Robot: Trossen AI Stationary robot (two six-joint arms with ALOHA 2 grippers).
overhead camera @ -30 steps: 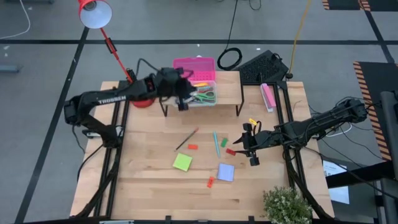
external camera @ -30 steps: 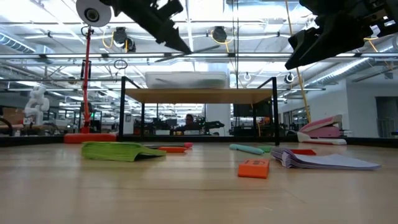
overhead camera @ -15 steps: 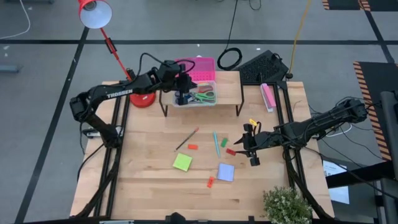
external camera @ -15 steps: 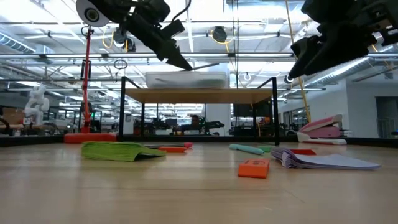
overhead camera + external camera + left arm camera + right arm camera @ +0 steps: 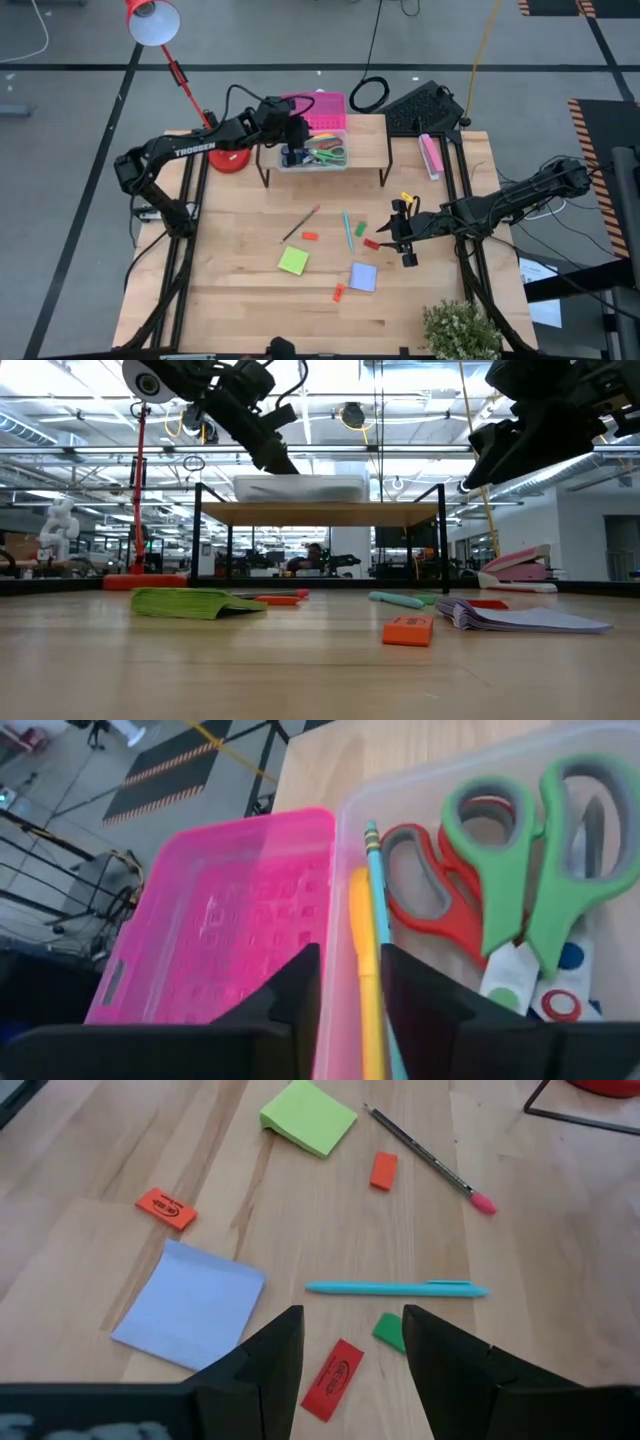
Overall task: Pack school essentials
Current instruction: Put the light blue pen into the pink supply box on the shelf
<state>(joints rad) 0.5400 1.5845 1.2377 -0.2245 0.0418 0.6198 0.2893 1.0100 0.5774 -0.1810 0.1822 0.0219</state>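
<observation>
The left claw (image 5: 291,133) hangs over the clear plastic box (image 5: 315,157) that stands on the raised black-framed wooden shelf (image 5: 370,135) at the far side of the table. Its fingers are a little apart and hold nothing. In the left wrist view the box is cut off at the edges, so only part of its content can be seen: green-handled scissors (image 5: 545,860) lying over red-handled scissors (image 5: 428,895), a yellow pen (image 5: 366,970) and a thin teal pencil (image 5: 378,920) along the wall near the pink lid (image 5: 215,925). Some small round stickers under the scissors are hard to make out.

The right claw (image 5: 405,238) waits above the wooden table (image 5: 240,290), on its right side, open and empty — its two fingers are wide apart in the right wrist view. Below it many things lie loose on the table: a lavender sticky-note pad (image 5: 190,1305), a green sticky-note pad (image 5: 308,1118), a teal pen (image 5: 395,1289), a dark pencil with a pink end (image 5: 425,1160), three flat red erasers (image 5: 166,1209) (image 5: 383,1170) (image 5: 335,1378) and a small green eraser (image 5: 390,1331) that is partly hidden by a finger.

In the low view the pads and erasers hide one another, and the box on the shelf shows only as a pale shape. A pink oblong object (image 5: 431,155) lies on the table to the right of the shelf, a red desk lamp (image 5: 160,30) stands at the left corner, and a small green plant (image 5: 460,330) is near the front right.
</observation>
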